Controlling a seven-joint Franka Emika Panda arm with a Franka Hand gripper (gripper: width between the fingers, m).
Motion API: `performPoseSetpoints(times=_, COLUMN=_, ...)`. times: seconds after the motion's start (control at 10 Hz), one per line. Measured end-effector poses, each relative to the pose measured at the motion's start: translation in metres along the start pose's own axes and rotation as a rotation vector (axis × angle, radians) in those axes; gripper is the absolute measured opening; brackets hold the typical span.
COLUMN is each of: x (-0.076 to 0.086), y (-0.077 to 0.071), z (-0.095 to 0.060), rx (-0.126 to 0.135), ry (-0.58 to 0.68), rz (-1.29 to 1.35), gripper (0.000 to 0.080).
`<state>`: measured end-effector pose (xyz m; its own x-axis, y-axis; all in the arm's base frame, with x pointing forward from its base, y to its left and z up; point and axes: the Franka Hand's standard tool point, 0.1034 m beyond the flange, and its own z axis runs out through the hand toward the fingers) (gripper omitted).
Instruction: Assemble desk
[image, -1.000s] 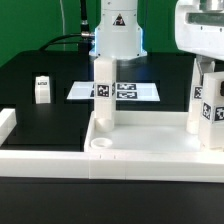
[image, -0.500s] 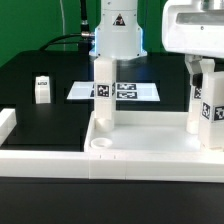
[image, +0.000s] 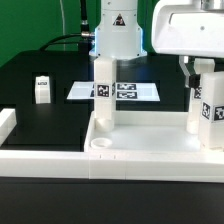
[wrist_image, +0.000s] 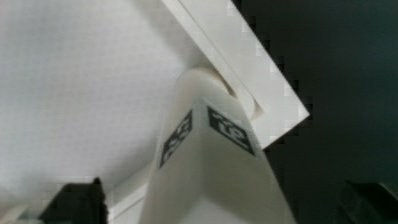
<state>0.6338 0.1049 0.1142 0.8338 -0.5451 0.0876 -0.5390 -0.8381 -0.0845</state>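
Note:
The white desk tabletop (image: 150, 157) lies rim up at the front. One tagged square leg (image: 103, 92) stands in its back corner on the exterior view's left. A second leg (image: 206, 102) stands in the back corner on the exterior view's right, turned corner-on. My gripper (image: 203, 66) hangs over the top of a third leg, in the front right corner, open, a finger on each side. In the wrist view the leg (wrist_image: 217, 150) rises from the tabletop (wrist_image: 71, 90) between my dark fingers (wrist_image: 75, 203), with gaps on both sides. A fourth loose leg (image: 41, 89) lies on the black table.
The marker board (image: 128, 91) lies flat behind the tabletop, in front of the arm's base (image: 118, 38). A low white border rail (image: 8, 122) runs along the exterior view's left. The black table ends at a green backdrop.
My gripper has opened over the leg on the right. The legs and tabletop have not moved.

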Motion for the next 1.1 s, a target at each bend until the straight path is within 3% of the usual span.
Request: performPoseSetpoints(times=1.1, x=0.0033, y=0.0036, z=0.0007, rx=-0.026, ry=0.011, rz=-0.689, gripper=0.0649)
